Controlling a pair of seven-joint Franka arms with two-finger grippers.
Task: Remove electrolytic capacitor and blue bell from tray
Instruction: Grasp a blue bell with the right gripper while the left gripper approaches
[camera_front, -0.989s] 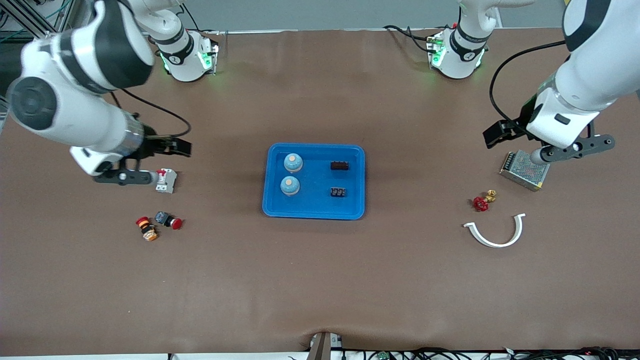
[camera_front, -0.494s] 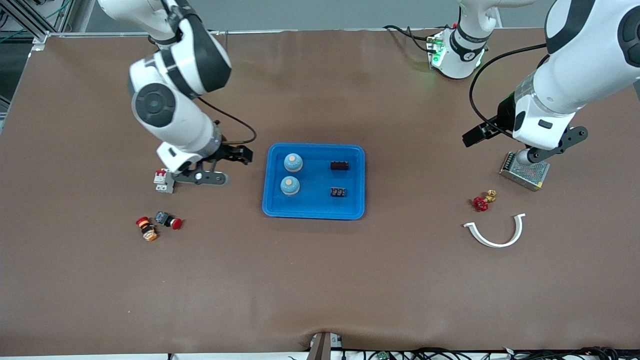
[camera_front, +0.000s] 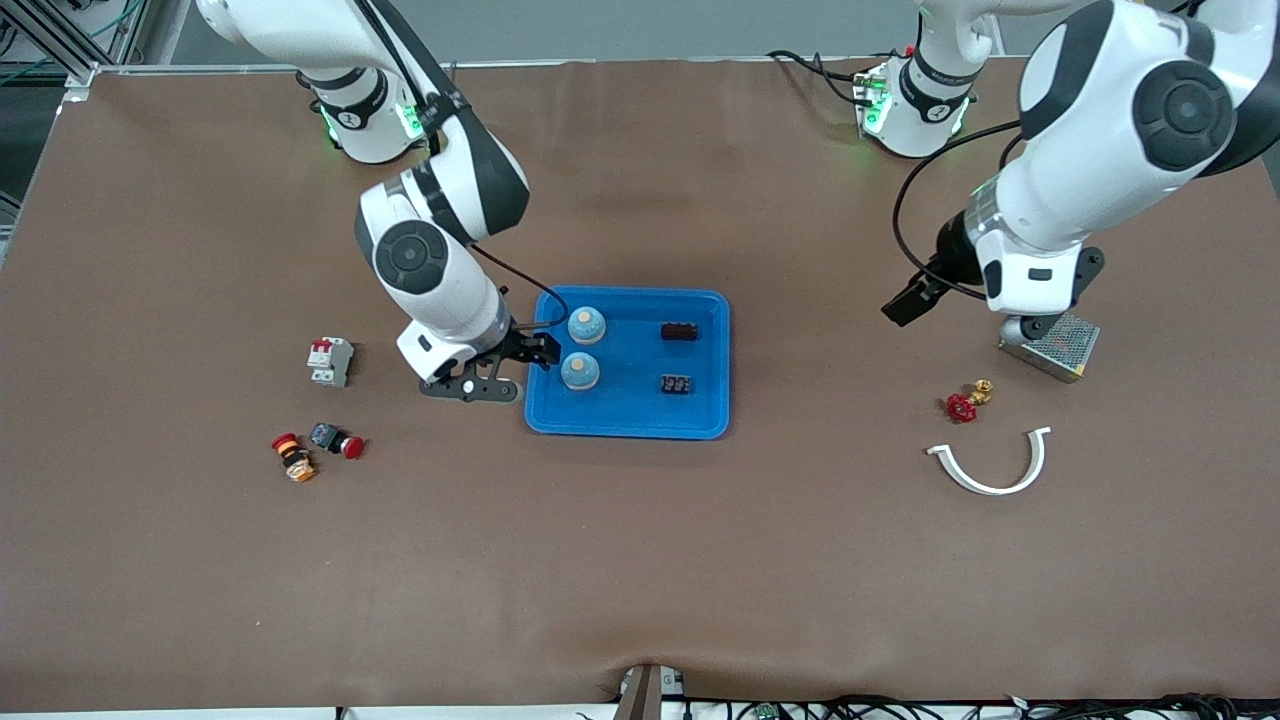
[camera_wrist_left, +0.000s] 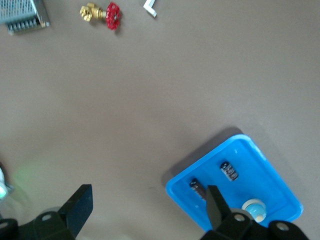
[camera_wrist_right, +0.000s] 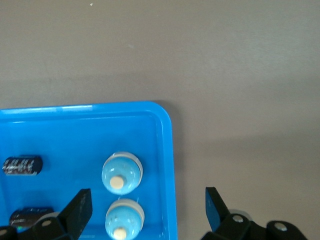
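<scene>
A blue tray (camera_front: 628, 430) sits mid-table. It holds two blue bells (camera_front: 585, 324) (camera_front: 579, 370) and two black capacitors (camera_front: 679, 330) (camera_front: 676, 383). My right gripper (camera_front: 512, 359) is open and empty, well above the tray's edge at the right arm's end, beside the bells. In the right wrist view my right gripper (camera_wrist_right: 146, 210) spans the tray rim (camera_wrist_right: 166, 140), with the bells (camera_wrist_right: 122, 173) (camera_wrist_right: 124, 218) and a capacitor (camera_wrist_right: 22, 165) in sight. My left gripper (camera_front: 1022, 328) is open and empty over the table beside the power supply. The left wrist view shows the left gripper (camera_wrist_left: 146, 207) and the tray (camera_wrist_left: 260, 165) farther off.
A circuit breaker (camera_front: 330, 360) and two push buttons (camera_front: 293, 455) (camera_front: 335, 438) lie toward the right arm's end. A metal power supply (camera_front: 1050, 340), a red-handled valve (camera_front: 963, 404) and a white curved piece (camera_front: 990, 465) lie toward the left arm's end.
My right gripper has swung from over the circuit breaker to the tray's edge beside the bells. My left arm has shifted a little toward the tray. Both stay open and empty.
</scene>
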